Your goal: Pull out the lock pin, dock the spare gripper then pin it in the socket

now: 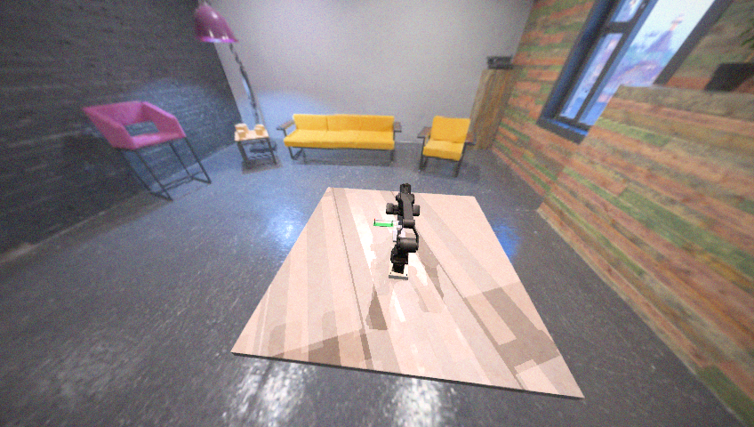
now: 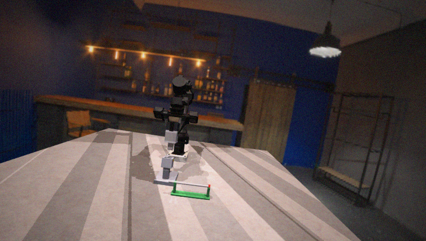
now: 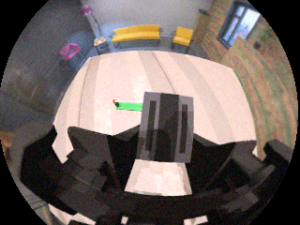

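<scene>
My gripper (image 2: 172,127) (image 3: 166,141) is shut on the spare gripper (image 2: 171,136) (image 3: 168,112), a grey block with dark slots in the wrist view. Its narrower spigot (image 2: 170,145) points down. In the exterior view it hangs above and behind the mount's grey socket (image 2: 167,162), apart from it in that view. The socket stands upright on a post over a flat base plate (image 2: 158,181); no pin shows through it. The lock pin (image 2: 192,184), pale with a red end, lies level across a green rack (image 2: 190,195) (image 1: 383,224) (image 3: 128,107). The arm partly hides the mount in the top view.
The rack stands beside the mount, and the pin's plain end overlaps the mount's base plate in the exterior view. The arm's pale base (image 2: 179,159) (image 1: 398,275) is behind the mount. The table (image 1: 317,317) has striped shadows.
</scene>
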Tool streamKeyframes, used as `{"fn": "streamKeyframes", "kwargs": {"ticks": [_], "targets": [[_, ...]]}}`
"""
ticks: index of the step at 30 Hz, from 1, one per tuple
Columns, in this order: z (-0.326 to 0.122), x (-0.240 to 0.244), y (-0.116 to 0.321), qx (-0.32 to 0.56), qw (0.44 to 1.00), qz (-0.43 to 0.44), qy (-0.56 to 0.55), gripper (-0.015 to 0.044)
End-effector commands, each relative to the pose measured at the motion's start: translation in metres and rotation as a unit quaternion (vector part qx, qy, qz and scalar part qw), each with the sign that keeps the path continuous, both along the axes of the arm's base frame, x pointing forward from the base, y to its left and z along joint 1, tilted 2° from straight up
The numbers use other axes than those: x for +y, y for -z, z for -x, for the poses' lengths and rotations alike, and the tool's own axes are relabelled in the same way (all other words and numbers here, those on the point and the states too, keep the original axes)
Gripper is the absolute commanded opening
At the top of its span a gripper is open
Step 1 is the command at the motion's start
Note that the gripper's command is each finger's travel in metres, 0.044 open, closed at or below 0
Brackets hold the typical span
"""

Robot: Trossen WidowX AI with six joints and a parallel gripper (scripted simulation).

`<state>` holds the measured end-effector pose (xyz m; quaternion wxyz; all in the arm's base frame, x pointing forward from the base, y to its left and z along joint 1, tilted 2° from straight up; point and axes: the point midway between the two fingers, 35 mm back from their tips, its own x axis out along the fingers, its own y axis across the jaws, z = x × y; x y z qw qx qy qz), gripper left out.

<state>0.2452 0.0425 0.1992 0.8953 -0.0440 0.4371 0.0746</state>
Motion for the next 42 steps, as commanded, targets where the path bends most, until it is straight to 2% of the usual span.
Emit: {"fn": "streamKeyframes", "kwargs": {"ticks": [1, 42], "targets": [[-0.001, 0.000, -0.008, -0.013, 1.000, 0.001, -0.002, 0.0000], [-0.012, 0.000, 0.041, -0.015, 1.000, 0.005, -0.003, 0.0000]]}}
